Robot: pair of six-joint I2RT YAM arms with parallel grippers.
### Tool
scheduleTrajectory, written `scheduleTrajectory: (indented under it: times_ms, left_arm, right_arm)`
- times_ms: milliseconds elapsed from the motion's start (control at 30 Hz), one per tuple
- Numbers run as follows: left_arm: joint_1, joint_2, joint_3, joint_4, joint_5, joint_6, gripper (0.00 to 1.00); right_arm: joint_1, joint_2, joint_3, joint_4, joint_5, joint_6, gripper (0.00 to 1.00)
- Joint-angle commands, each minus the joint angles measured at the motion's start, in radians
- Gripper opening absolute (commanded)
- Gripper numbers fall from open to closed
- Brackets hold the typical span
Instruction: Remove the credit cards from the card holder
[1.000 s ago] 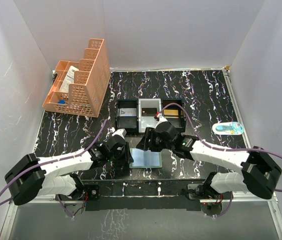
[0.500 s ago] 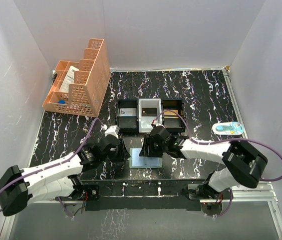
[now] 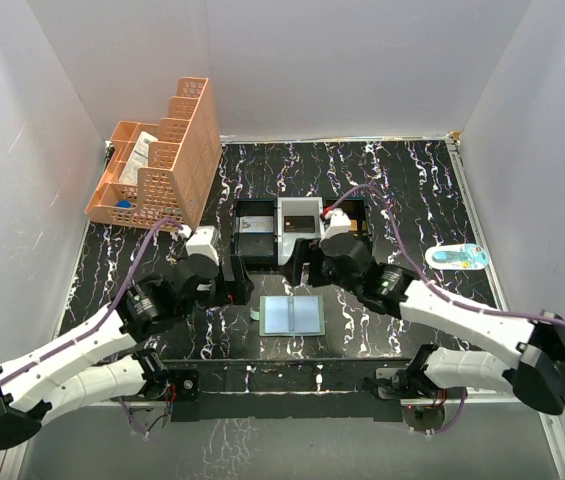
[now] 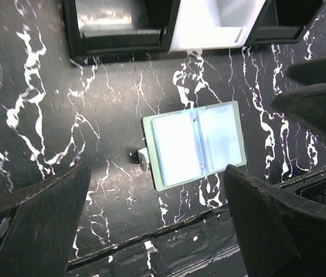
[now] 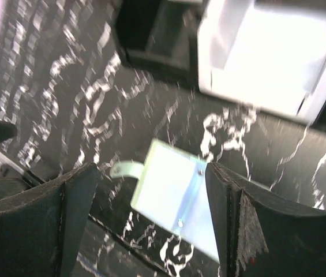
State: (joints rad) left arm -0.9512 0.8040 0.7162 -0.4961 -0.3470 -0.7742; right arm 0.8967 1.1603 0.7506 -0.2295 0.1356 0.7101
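Note:
The card holder (image 3: 292, 315) lies opened flat on the black marbled table near the front edge, two pale blue-grey panels up and a small tab at its left. In the left wrist view the card holder (image 4: 194, 144) sits apart from my left gripper (image 4: 157, 173), which hangs above it, open and empty. My right gripper (image 5: 151, 173) also hovers open over the card holder (image 5: 174, 193), touching nothing. From above, the left gripper (image 3: 234, 282) and right gripper (image 3: 312, 272) stand just behind the holder. I cannot tell whether credit cards sit in its panels.
A black-and-white three-compartment tray (image 3: 258, 205) stands right behind the grippers, with flat things in its compartments. An orange lattice organiser (image 3: 157, 165) fills the back left corner. A small blue-and-white object (image 3: 457, 257) lies at the right. White walls close three sides.
Both grippers have opened wide and lifted back from the card holder, which now lies spread open and uncovered. The left arm has swung back to the left.

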Motion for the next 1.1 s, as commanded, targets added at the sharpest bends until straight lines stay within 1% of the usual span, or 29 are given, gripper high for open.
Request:
scheduleTrajectory:
  times_ms: [0,100,167,267,400,467,500,600,667,733,833,900,933,967,1067]
  left_arm:
    - [0.004,0.002,0.139,-0.141,-0.095,0.175,0.99]
    - [0.012,-0.035,0.188,-0.149,-0.166,0.252,0.99]
    - [0.021,-0.042,0.221,-0.163,-0.216,0.296,0.99]
    - [0.040,-0.029,0.257,-0.193,-0.281,0.316,0.99]
    - [0.097,-0.008,0.233,-0.193,-0.252,0.331,0.99]
    - [0.161,-0.007,0.224,-0.197,-0.228,0.350,0.98]
    - [0.209,-0.010,0.215,-0.184,-0.191,0.372,0.98]
    - [0.374,0.004,0.200,-0.150,-0.052,0.440,0.98]
    - [0.498,0.039,0.206,-0.138,0.018,0.477,0.98]
    - [0.615,0.065,0.220,-0.121,0.099,0.506,0.98]
    - [0.737,0.076,0.256,-0.109,0.159,0.507,0.99]
    - [0.765,0.087,0.306,-0.134,0.141,0.488,0.99]
    - [0.766,0.091,0.346,-0.150,0.110,0.473,0.99]
    - [0.766,0.094,0.376,-0.169,0.081,0.457,0.99]
    - [0.766,0.094,0.478,-0.226,0.021,0.445,0.99]
  right_arm:
    - [-0.002,-0.139,0.069,0.137,0.104,-0.268,0.76]
    - [-0.002,-0.229,0.036,0.283,0.056,-0.447,0.82]
    - [-0.002,-0.275,0.016,0.338,0.091,-0.528,0.88]
    - [-0.002,-0.290,0.012,0.343,0.199,-0.605,0.95]
    - [-0.004,-0.280,0.006,0.316,0.321,-0.654,0.97]
    - [-0.004,-0.276,0.004,0.292,0.367,-0.667,0.97]
    - [-0.004,-0.275,0.001,0.284,0.402,-0.671,0.97]
    - [-0.010,-0.265,-0.015,0.288,0.538,-0.663,0.98]
    - [-0.038,-0.247,0.000,0.239,0.566,-0.629,0.98]
    - [-0.117,-0.235,0.017,0.177,0.515,-0.574,0.98]
    - [-0.329,-0.241,0.036,0.092,0.300,-0.500,0.98]
    - [-0.475,-0.260,0.056,0.047,0.164,-0.480,0.98]
    - [-0.514,-0.273,0.085,0.023,0.125,-0.479,0.98]
    - [-0.537,-0.282,0.120,-0.006,0.100,-0.483,0.98]
    - [-0.544,-0.306,0.267,-0.119,0.049,-0.505,0.98]
